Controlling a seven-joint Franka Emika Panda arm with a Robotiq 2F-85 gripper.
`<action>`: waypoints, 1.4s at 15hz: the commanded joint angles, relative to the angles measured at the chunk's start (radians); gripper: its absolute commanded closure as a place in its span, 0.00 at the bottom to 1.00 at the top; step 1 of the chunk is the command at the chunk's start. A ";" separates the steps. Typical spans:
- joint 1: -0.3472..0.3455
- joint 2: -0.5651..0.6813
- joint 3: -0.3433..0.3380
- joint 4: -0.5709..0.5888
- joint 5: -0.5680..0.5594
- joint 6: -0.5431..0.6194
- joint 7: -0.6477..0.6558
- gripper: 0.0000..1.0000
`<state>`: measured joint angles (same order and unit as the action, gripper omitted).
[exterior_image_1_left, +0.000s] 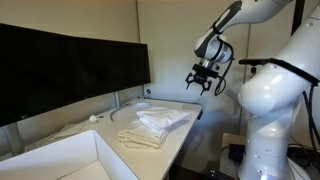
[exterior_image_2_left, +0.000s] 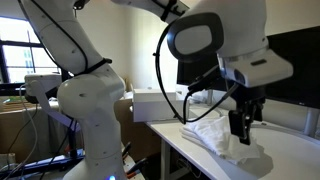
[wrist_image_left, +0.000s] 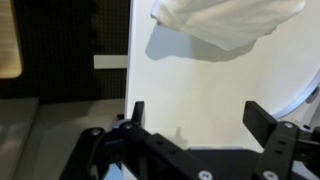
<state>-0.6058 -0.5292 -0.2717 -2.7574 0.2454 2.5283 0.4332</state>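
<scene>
A crumpled white cloth (exterior_image_1_left: 155, 127) lies on the white table (exterior_image_1_left: 190, 122); it also shows in an exterior view (exterior_image_2_left: 225, 138) and at the top of the wrist view (wrist_image_left: 225, 20). My gripper (exterior_image_1_left: 207, 84) hangs in the air above the table's edge, clear of the cloth. In an exterior view the gripper (exterior_image_2_left: 241, 133) is well above the table and off to the side of the cloth pile. In the wrist view the gripper (wrist_image_left: 200, 115) has its fingers wide apart with only bare table between them. It is open and empty.
Dark monitors (exterior_image_1_left: 70, 70) stand along the back of the table. A white bin (exterior_image_1_left: 60, 160) sits at the near end. The curved foot of a monitor stand lies beside the cloth. The robot's white base (exterior_image_1_left: 278, 164) stands off the table's edge.
</scene>
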 joint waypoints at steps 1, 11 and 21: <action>-0.081 -0.221 0.070 0.028 -0.126 -0.143 0.024 0.00; 0.183 -0.011 -0.114 0.507 -0.095 -0.444 -0.320 0.00; 0.344 0.350 -0.233 0.955 -0.057 -0.847 -0.741 0.00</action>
<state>-0.2588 -0.2760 -0.4923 -1.9276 0.1797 1.8050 -0.1755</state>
